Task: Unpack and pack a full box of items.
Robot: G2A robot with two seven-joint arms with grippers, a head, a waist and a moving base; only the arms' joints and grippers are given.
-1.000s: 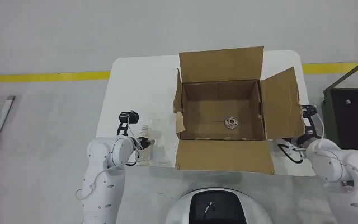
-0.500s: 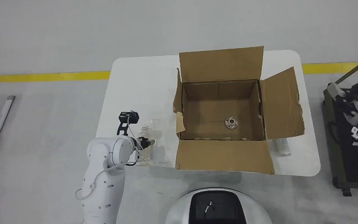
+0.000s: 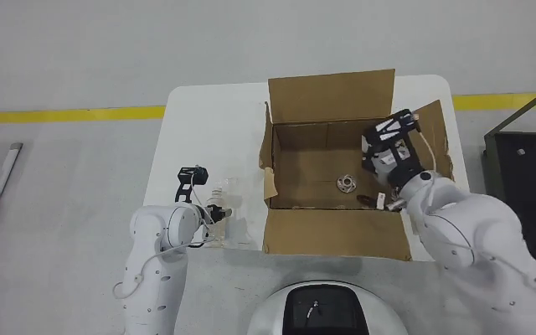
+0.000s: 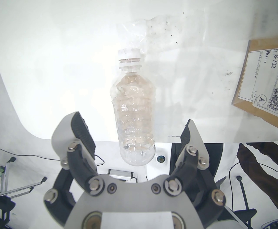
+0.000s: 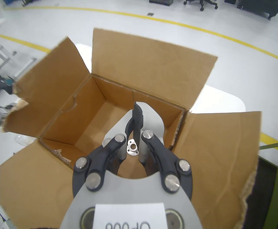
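Clear plastic bottle (image 4: 133,112) flat, white cap pointing away from spread left gripper (image 4: 133,125); right gripper (image 5: 136,113) clenched empty over brown cardboard box (image 5: 152,65).

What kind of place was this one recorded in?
Probably a robotics lab or workshop hall: a wide grey floor marked with a yellow line, office chairs at the far edge, and a lone white table bearing an open cardboard box.

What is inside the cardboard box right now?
One small metal flange lies on the floor of the cardboard box. The right gripper, shut, hangs over the opening and covers part of the floor beside the flange, so anything there cannot be seen.
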